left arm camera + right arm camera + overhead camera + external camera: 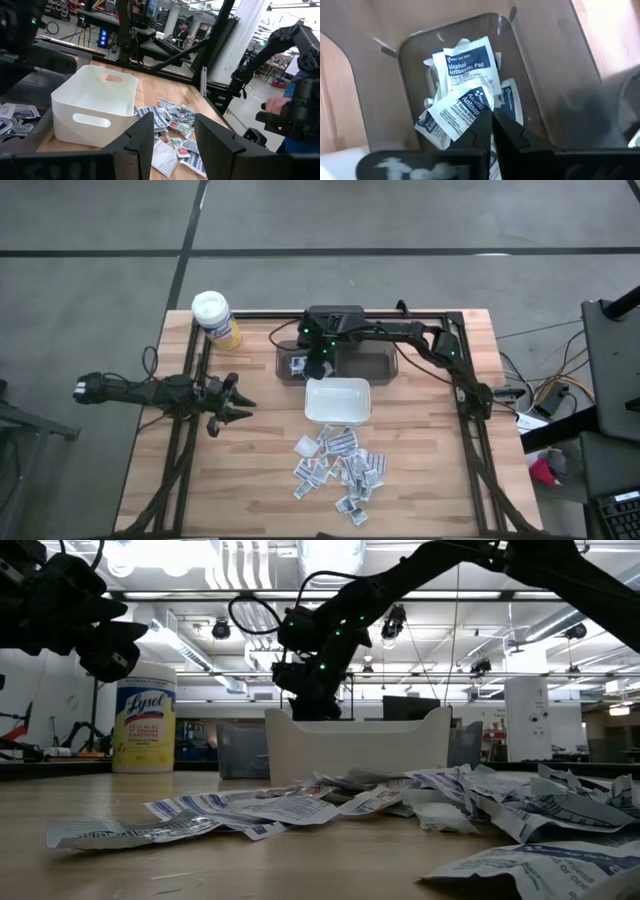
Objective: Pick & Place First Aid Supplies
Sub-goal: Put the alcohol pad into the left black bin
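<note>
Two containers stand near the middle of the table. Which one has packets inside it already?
The dark translucent bin, under the right gripper, which is shut on a packet; several packets lie inside. The white dish beside it looks empty.

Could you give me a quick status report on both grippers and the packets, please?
Right gripper shut on a wipe packet over the dark bin. Left gripper open, waiting at table's left. Packet pile remains beside white dish. Nothing obstructing.

"Lysol" on canister (145, 725); "Antiseptic" on packet (462, 107)
</note>
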`<state>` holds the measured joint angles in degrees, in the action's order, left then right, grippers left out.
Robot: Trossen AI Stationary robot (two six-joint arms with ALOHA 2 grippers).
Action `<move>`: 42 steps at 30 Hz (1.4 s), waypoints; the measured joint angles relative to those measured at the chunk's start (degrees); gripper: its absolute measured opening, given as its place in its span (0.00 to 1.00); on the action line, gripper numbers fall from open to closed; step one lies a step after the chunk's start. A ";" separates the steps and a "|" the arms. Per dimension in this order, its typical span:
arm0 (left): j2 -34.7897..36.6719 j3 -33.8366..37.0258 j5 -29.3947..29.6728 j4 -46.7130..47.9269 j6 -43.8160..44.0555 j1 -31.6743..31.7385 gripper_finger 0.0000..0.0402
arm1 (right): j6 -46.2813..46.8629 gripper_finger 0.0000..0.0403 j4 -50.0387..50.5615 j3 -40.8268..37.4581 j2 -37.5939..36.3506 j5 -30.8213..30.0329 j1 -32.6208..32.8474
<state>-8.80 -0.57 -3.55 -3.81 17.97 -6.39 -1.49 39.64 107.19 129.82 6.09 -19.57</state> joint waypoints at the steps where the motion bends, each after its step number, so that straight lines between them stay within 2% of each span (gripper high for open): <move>1: 0.00 -0.01 0.02 0.04 0.01 -0.02 0.34 | -0.13 0.02 0.66 0.78 0.46 -0.02 0.03; 9: -0.02 0.01 0.00 0.00 -0.03 0.00 0.34 | -0.22 0.03 4.15 5.71 3.24 -0.02 -0.22; 18: -0.04 0.01 0.00 0.00 -0.01 -0.02 0.34 | -1.50 0.20 7.62 5.84 2.72 -0.02 -1.14; 22: -0.04 0.01 0.00 0.00 -0.01 -0.01 0.34 | -2.00 0.24 8.23 5.95 1.39 -0.03 -1.11; 28: -0.04 0.01 0.00 0.02 -0.01 -0.02 0.34 | -2.00 0.24 11.23 5.95 -3.08 -0.04 -0.83; 37: -0.11 0.01 0.00 -0.02 -0.38 -0.02 0.34 | -2.99 0.19 22.23 5.56 -12.48 0.25 2.14; 42: -0.17 0.00 0.00 0.01 -0.40 -0.01 0.34 | -5.76 0.17 24.55 1.82 -19.88 0.37 4.95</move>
<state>-8.97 -0.57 -3.55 -3.80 17.57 -6.40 -7.26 64.19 109.01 109.93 6.46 -14.62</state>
